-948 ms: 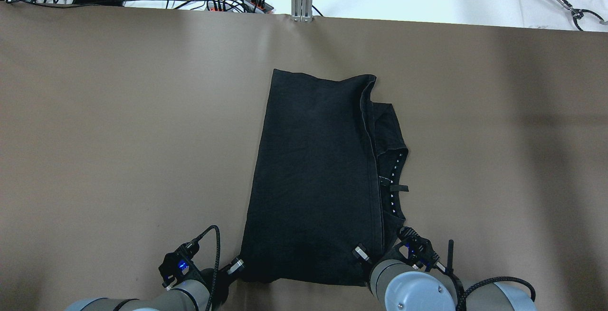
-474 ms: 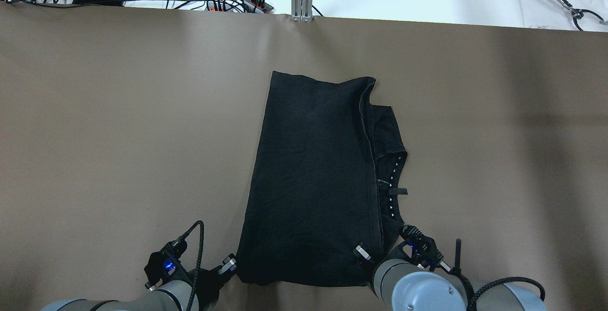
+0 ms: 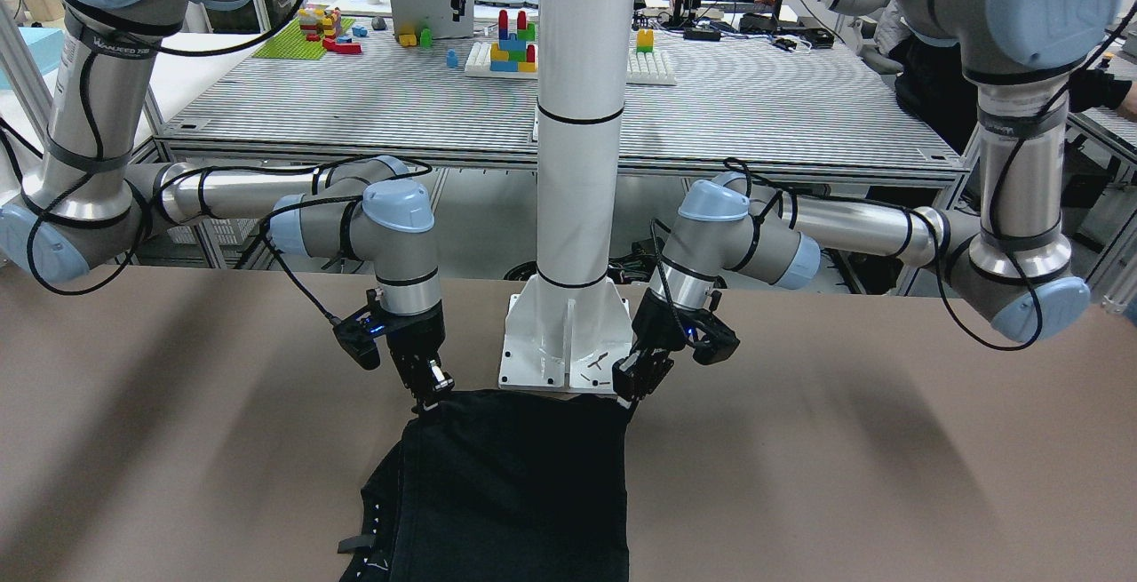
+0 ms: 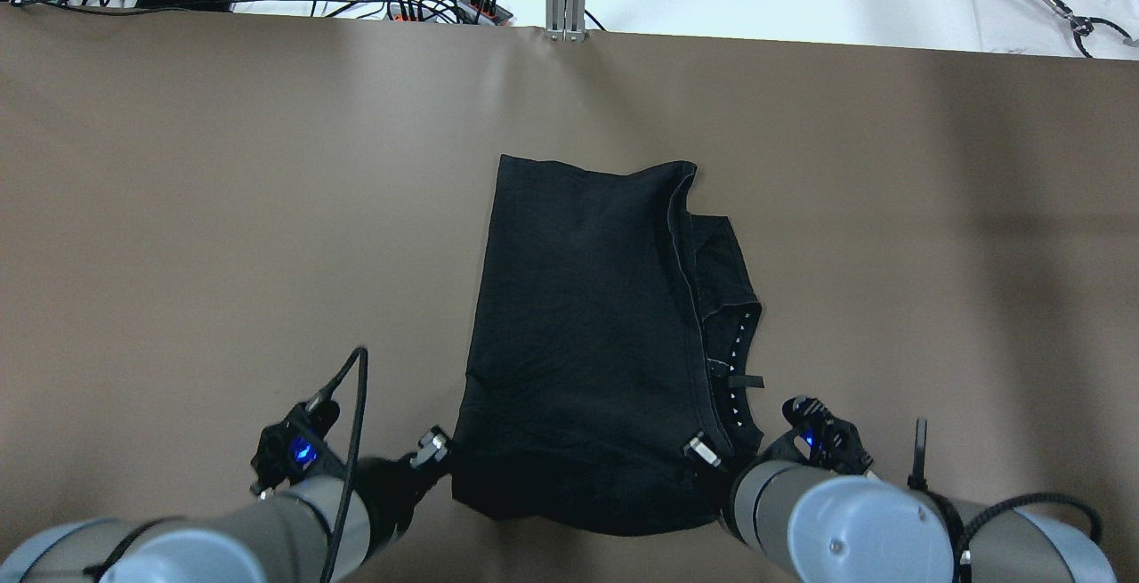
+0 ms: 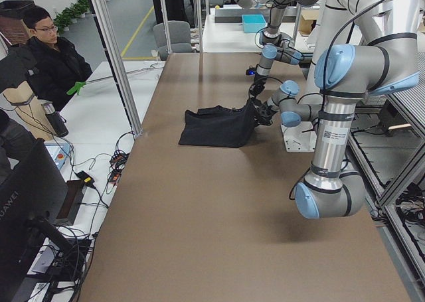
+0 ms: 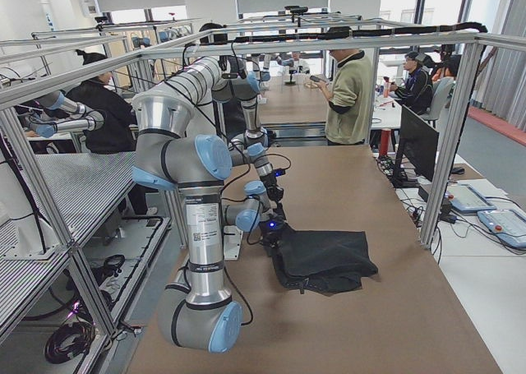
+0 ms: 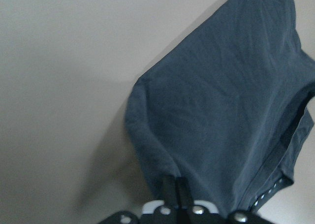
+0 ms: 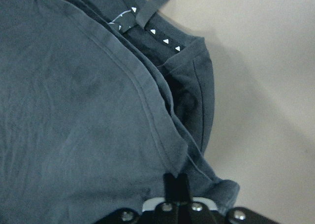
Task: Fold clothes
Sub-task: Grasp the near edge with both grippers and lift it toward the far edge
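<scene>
Pinching both near corners of the black garment [image 4: 578, 325] at once; clamping the left gripper [image 4: 433, 451] hard on the near-left corner & the right gripper [image 4: 703, 452] hard on the near-right corner by the hem; showing no gap betw. the jaws in either wrist view, only cloth squeezed in.

Lying mid-table [image 4: 178, 209], lengthwise away from the robot, already doubled over, w/ a narrower under-layer poking out along the right side; hanging raised off the table at the near edge, resting flat further out.

Gripping two corners together prob. to hold that edge taut & level, ready for carrying over toward the far edge w/o bunching; judging this as the start of the next fold, not yet made.

Picking out in the right wrist view the stitched hem, a loop tab [image 8: 155, 5] & a row of white marks [image 8: 152, 32], also visible from overhead; placing in the front view the held edge just in front of the base plate [image 3: 564, 342] of the white pillar [image 3: 577, 120], absent from overhead; offering from the side views only a dark low heap, no jaw detail.
</scene>
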{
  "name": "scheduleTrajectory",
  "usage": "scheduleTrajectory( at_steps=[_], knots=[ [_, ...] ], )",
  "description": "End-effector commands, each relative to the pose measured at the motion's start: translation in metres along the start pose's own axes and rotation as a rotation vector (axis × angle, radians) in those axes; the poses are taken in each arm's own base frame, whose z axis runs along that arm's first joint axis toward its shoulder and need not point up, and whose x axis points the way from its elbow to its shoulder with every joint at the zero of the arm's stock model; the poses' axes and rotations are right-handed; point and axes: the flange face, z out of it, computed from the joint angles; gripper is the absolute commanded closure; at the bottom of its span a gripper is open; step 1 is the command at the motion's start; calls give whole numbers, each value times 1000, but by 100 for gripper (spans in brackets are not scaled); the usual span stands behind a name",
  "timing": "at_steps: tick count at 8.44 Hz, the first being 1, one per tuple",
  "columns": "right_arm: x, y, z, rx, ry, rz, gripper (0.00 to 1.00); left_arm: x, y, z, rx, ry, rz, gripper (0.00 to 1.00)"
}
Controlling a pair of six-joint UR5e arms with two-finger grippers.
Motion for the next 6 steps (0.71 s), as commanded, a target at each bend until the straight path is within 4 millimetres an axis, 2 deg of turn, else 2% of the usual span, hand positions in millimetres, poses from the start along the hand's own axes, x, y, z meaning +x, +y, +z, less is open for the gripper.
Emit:
scheduleTrajectory(
  at_steps=[1,2,3,5,6],
  knots=[
    [-96,-77,29,60,-9,-49,100,137,-82,63,81,-24,-20,100],
    [-114,-101,43,92,-14,-71,100,172,-110,93,125,-54,-16,100],
    [-153,-126,63,126,-19,-74,100,200,-136,117,135,-76,-20,100],
    [-213,-184,108,128,-11,-168,100,214,-197,168,191,-83,13,100],
    [-251,-219,136,153,-16,-201,100,229,-223,192,220,-92,57,70]
  ],
)
